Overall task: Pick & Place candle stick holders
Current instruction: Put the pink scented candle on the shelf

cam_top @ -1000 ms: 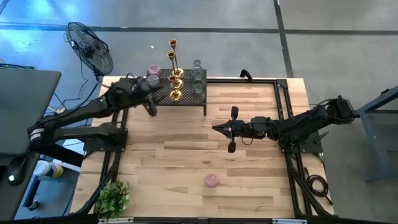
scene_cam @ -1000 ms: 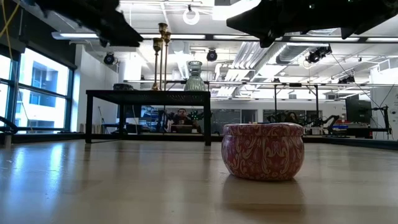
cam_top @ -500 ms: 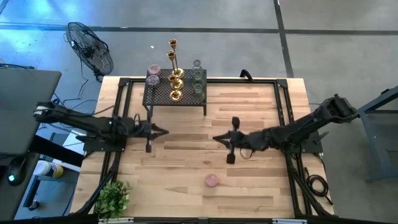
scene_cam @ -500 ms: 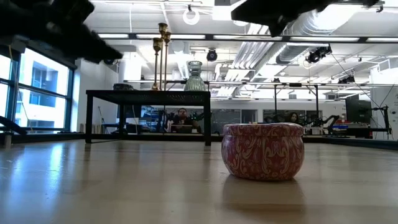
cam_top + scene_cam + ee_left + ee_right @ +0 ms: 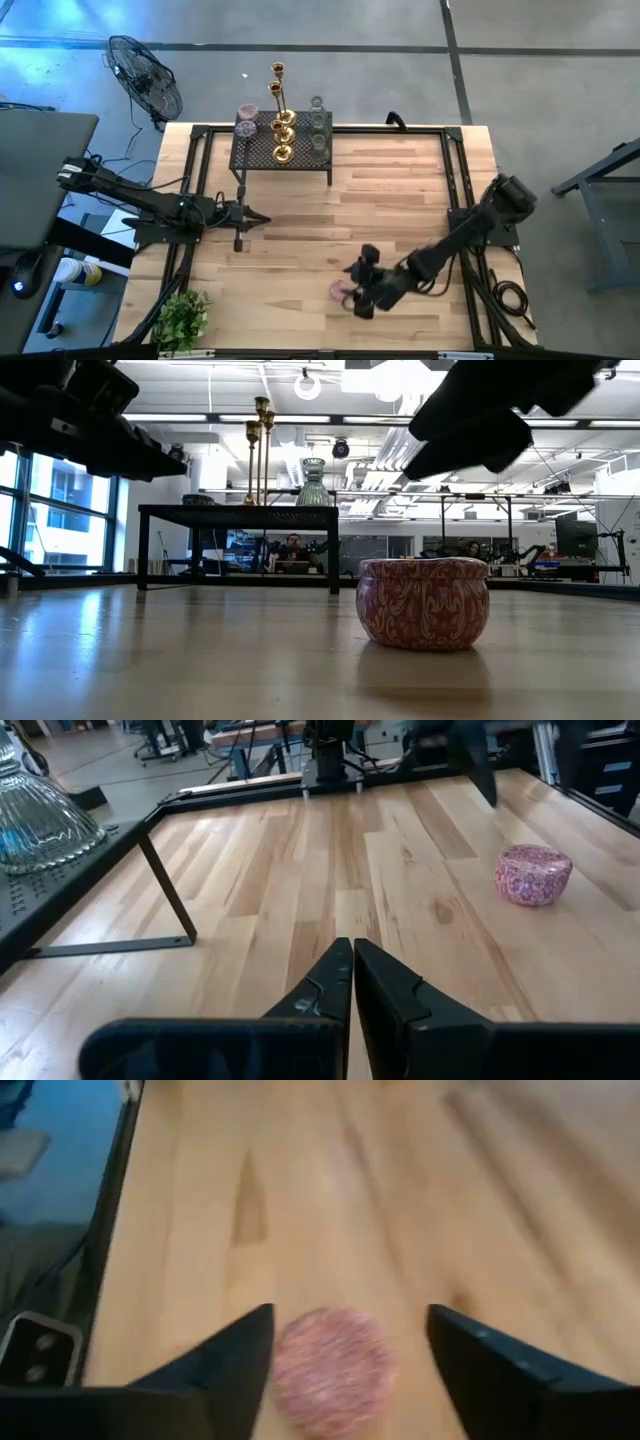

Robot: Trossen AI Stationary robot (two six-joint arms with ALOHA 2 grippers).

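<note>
High view: pink round holder [image 5: 340, 290] lay on the table [image 5: 400, 190] near its front edge; right gripper [image 5: 352, 285] spread wide over it; left gripper [image 5: 262, 217] pinched closed, well apart; black mesh rack [image 5: 260, 150] carried gold candlesticks [image 5: 281, 110] and pale-green glass holders [image 5: 318, 130].
Low view: holder [image 5: 423, 603] upright.
Right wrist view: holder [image 5: 333, 1370] between fingers [image 5: 225, 1365], untouched.

The right arm reaches from the table's right edge toward the near middle, bent at the elbow. Its right gripper [image 5: 358, 289] hangs low over the wood, fingers [image 5: 235, 1355] spread wide apart. The left arm lies stretched along the left side, and its left gripper [image 5: 262, 217] points toward the centre, fingers [image 5: 330, 982] pressed together.
</note>
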